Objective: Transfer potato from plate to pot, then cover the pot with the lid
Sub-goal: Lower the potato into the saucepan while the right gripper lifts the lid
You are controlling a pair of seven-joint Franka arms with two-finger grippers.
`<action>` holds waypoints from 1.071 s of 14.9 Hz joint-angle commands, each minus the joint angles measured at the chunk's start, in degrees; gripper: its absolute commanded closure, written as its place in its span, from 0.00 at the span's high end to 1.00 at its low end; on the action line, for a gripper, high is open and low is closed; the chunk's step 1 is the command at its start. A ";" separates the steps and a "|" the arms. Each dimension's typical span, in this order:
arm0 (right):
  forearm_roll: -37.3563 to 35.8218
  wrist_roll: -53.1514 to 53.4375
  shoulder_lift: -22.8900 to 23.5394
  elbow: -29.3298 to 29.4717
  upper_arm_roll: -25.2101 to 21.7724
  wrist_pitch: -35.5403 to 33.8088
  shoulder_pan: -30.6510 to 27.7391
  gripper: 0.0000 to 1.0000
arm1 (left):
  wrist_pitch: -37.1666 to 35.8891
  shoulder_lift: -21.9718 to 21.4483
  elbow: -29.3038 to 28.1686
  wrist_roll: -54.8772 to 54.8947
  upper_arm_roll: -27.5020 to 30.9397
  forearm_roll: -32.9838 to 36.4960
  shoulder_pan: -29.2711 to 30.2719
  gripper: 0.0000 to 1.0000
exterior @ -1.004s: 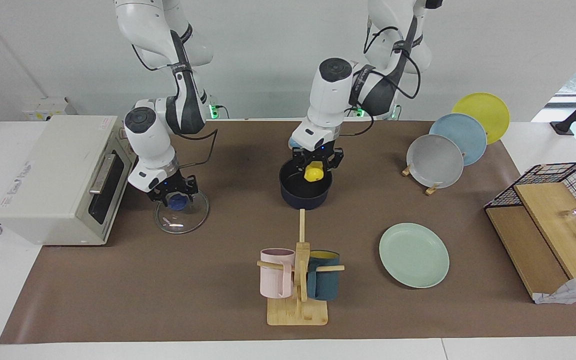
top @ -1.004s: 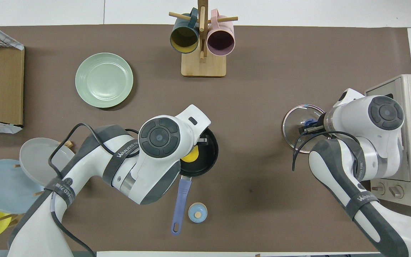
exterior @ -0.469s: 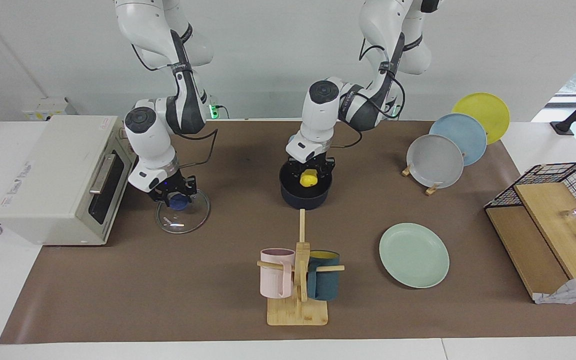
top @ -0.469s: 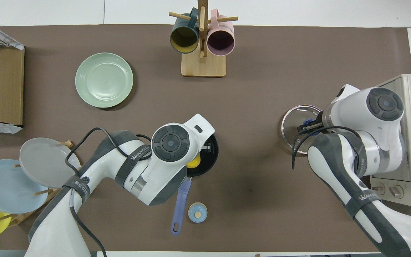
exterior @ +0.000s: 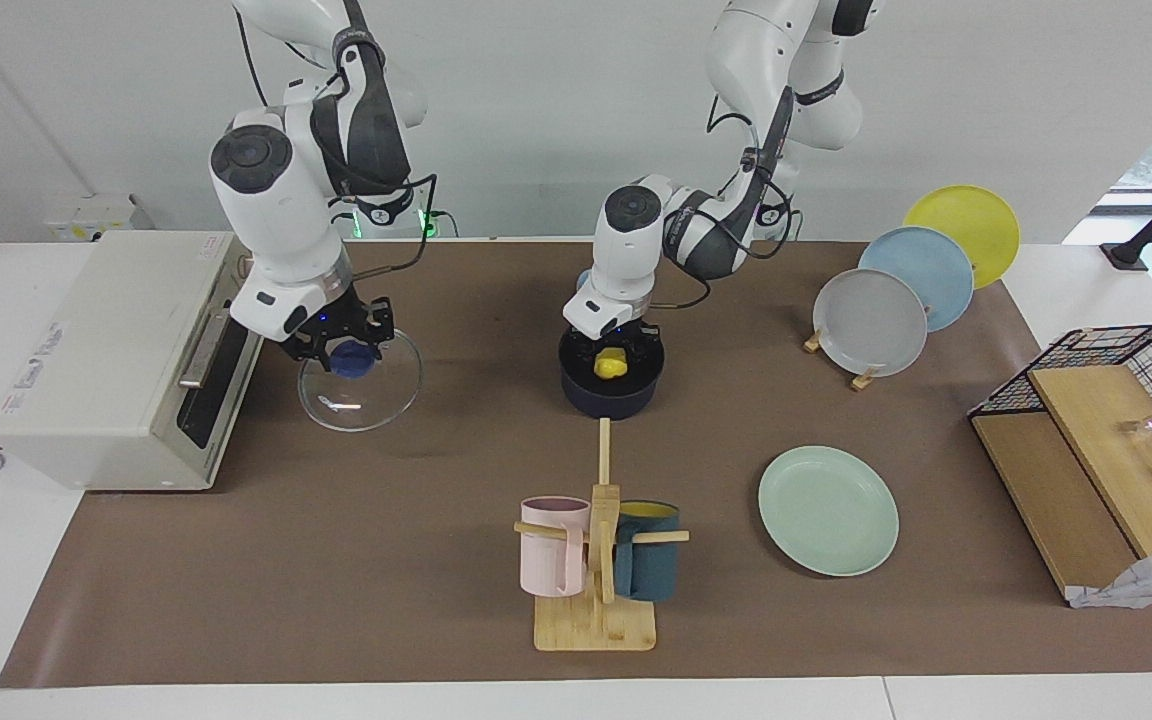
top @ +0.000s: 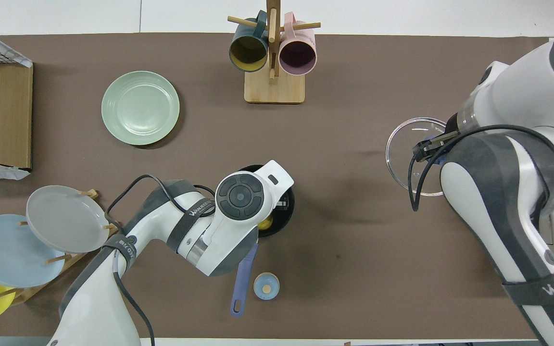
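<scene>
My left gripper (exterior: 614,352) reaches down into the dark navy pot (exterior: 611,392), shut on the yellow potato (exterior: 612,365), which sits low between the fingers inside the rim. In the overhead view the wrist covers most of the pot (top: 288,211); a sliver of potato (top: 265,223) shows. The pot's blue handle (top: 242,281) points toward the robots. My right gripper (exterior: 344,352) is shut on the blue knob of the glass lid (exterior: 361,388) and holds it in the air beside the toaster oven; the lid also shows in the overhead view (top: 411,156). The mint-green plate (exterior: 828,510) lies empty.
A toaster oven (exterior: 106,350) stands at the right arm's end. A mug stand (exterior: 596,560) with a pink and a teal mug is farther from the robots than the pot. A rack of upright plates (exterior: 896,300), a wire basket with boards (exterior: 1096,440), and a small blue bell (top: 266,286) are present.
My right gripper has lifted the lid off the table. My left gripper has lowered the potato from above the pot down into it.
</scene>
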 commanded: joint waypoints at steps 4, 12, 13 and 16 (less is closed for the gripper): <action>2.83 1.10 2.01 8.44 1.62 -5.43 0.01 0.00 | 2.90 -0.64 -2.66 0.43 1.09 0.37 -1.75 0.00; 2.48 6.20 1.66 6.14 1.62 -2.07 5.55 0.00 | -5.24 -3.62 1.89 2.97 1.53 0.38 -0.26 1.00; 2.48 6.20 1.58 5.88 1.62 -1.89 5.55 0.00 | -9.45 -4.41 4.79 4.02 1.45 0.37 1.75 1.00; 2.57 8.39 1.49 5.79 1.62 -1.89 6.60 0.00 | -23.87 -6.43 16.38 11.56 1.27 -1.81 9.31 1.00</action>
